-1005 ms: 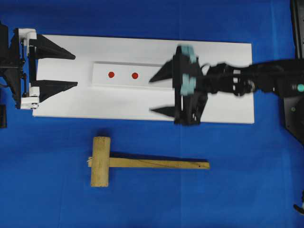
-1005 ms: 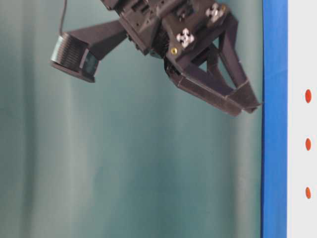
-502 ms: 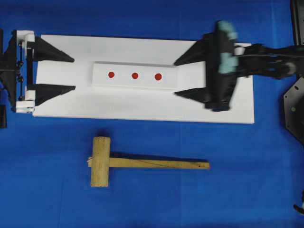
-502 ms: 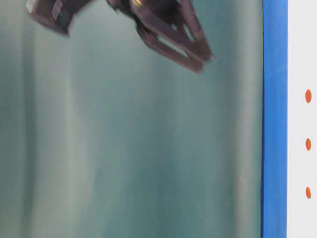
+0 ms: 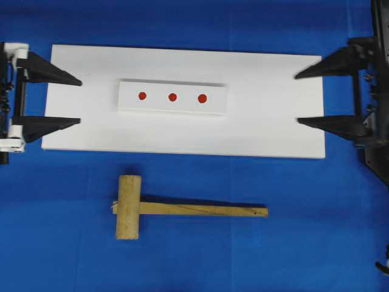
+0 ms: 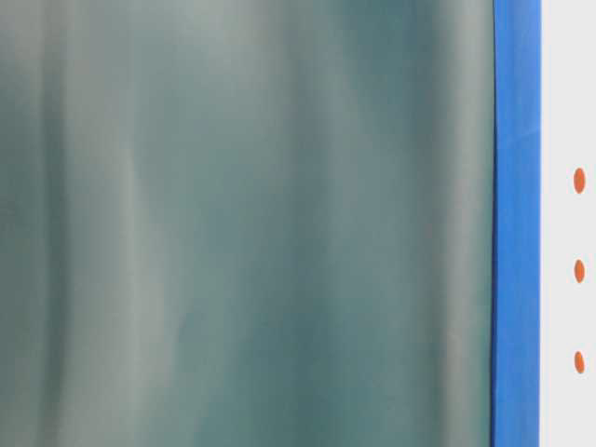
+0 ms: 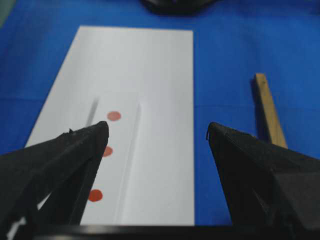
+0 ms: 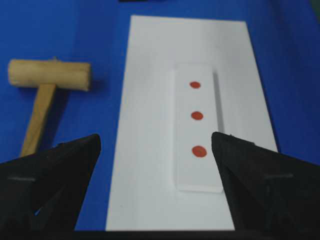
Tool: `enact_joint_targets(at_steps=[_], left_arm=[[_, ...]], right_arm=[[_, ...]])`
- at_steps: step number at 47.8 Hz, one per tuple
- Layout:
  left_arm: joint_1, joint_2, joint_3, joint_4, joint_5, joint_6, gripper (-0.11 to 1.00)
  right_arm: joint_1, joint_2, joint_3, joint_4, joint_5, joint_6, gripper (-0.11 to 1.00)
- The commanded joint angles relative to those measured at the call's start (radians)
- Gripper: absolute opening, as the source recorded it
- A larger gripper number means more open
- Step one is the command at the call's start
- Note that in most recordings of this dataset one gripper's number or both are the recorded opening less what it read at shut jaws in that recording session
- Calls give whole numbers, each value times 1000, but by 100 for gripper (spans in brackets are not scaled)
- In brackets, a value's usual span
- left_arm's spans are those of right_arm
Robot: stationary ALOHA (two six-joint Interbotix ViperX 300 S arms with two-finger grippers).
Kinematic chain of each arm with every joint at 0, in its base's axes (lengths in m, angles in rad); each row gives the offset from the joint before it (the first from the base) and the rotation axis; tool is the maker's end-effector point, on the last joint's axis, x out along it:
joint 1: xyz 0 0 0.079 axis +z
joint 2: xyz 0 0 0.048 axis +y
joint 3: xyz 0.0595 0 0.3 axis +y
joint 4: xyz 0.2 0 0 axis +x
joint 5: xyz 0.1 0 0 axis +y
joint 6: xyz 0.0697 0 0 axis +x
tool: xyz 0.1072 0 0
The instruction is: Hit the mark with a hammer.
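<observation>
blue-covered bench [image 5: 304,243]. the hammer [image 5: 182,208] looks stiff, light and head-heavy; grip the squared handle mid-length. left hand [image 5: 72,100] and right hand [image 5: 304,97] both gape, empty.

A blue cloth [image 5: 194,255] covers the counter edge to edge; in the table-level view a blurred grey-green curtain [image 6: 242,223] fills everything toward nine o'clock, evenly lit.
</observation>
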Motion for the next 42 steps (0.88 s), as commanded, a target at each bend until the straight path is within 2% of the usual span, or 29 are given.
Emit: enact_joint_targets(at_steps=[1,7,17,26,35,42], left_arm=[[-8,-40,6,2,-3,14,78],[-12,-112,37,2,14,23,78],[-11,-236,80,2,103,21,78],[-12,-305,106,2,161,25,78],[-11,-324,126,2,163,25,78],[-11,-324,127,3,167,25,78]], right_arm=[[-2,-72,23,-2,8,0,82],[-2,-169,84,-2,14,0,82],[-2,-233,167,3,2,6,82],[-2,-224,196,15,-49,9,82],[-2,-183,239,60,-121,12,82],[0,-172,241,63,-135,12,81]])
